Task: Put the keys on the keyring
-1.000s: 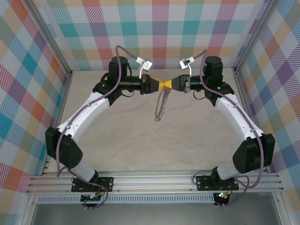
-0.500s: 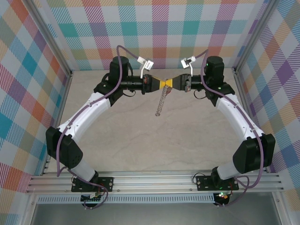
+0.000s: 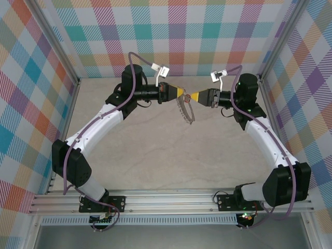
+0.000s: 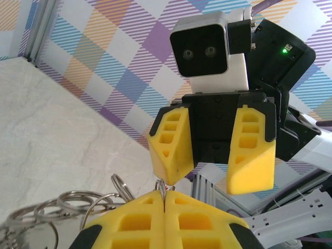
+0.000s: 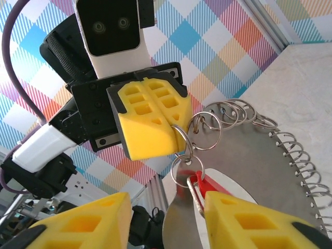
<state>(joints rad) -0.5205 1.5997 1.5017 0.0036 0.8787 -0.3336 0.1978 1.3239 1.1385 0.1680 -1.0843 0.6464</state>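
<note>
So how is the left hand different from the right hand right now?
The left hand is squeezed shut, while the right hand is open with a gap between its fingers. The left hand pinches a small loop of the keyring, which hangs from it. The right hand pinches nothing, though the red tag sits beside one of its fingers. Both have yellow fingers and point at each other.

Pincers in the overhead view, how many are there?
2. The left pincer sits left of centre, shut on a loop of the keyring; the right pincer faces it from the right, jaws apart. None seems hidden.
</note>
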